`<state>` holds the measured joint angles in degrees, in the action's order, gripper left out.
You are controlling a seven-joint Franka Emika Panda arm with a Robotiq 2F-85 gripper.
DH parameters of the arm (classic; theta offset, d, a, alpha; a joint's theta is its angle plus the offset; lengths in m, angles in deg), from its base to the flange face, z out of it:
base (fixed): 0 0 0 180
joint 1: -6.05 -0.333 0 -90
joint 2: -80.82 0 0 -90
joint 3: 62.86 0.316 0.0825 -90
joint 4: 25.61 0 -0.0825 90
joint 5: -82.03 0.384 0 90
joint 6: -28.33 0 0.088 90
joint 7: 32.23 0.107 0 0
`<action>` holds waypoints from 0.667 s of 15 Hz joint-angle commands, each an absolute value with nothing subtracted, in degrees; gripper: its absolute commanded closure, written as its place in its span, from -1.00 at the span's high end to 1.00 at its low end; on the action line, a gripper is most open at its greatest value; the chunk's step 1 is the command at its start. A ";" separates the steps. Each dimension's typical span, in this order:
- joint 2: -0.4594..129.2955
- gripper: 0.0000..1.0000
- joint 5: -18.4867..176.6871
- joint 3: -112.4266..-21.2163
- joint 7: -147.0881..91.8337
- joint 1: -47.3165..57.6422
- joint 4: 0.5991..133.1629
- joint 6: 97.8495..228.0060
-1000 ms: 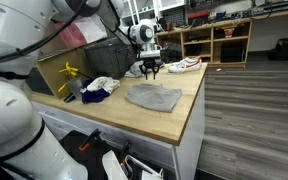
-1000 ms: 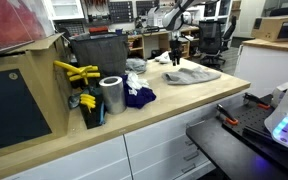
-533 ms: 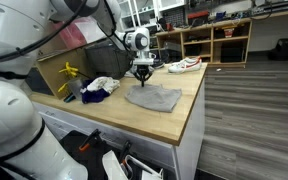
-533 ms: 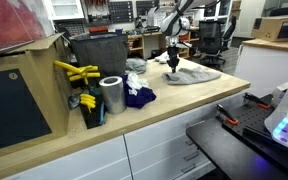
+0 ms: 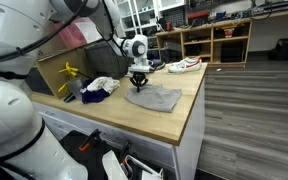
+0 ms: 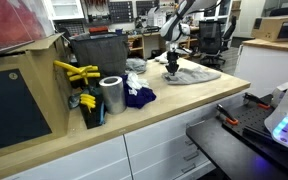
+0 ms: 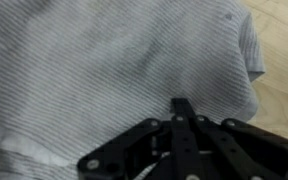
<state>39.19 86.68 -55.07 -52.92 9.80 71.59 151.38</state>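
**Hand shut, tip down on grey cloth**

Nearest in an exterior view, a silver cylinder [image 6: 111, 95] is stood upright on the wooden tabletop [image 6: 174, 105], just beside a wooden box [image 6: 24, 95]. Yellow tools [image 6: 76, 72] are seen at the box edge above it. A dark blue cloth [image 6: 139, 96] is bunched just beside the cylinder, with a crumpled white cloth [image 6: 136, 80] touching it behind. A dark bin [image 6: 96, 55] is set further back.

Past these, the grey cloth [image 6: 196, 74] is spread flat on the tabletop, well apart from the blue one. It is seen as finely striped in the wrist view [image 7: 104, 70] and as a flat patch near the tabletop's middle in an exterior view [image 5: 156, 98].

The hand [image 6: 171, 73] is pointed straight down at the cloth's edge on the side towards the bunched cloths [image 5: 138, 84]. In the wrist view its fingers are brought fully together into one tip [image 7: 181, 103] resting on the fabric. Whether a fold is pinched between them cannot be told.

Furthest, a white shoe [image 5: 184, 65] is seen near the tabletop's far end.
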 commanded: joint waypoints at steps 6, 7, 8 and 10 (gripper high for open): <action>42.28 -1.00 88.82 -54.02 -49.16 8.40 79.17 160.56; 42.34 -1.00 89.33 -53.59 -49.19 8.36 79.35 160.95; 42.28 -1.00 90.09 -53.02 -49.42 8.45 79.30 160.92; 42.09 -1.00 91.85 -51.77 -50.04 8.67 79.02 160.49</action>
<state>41.55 89.07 -53.39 -50.38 8.85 76.90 158.80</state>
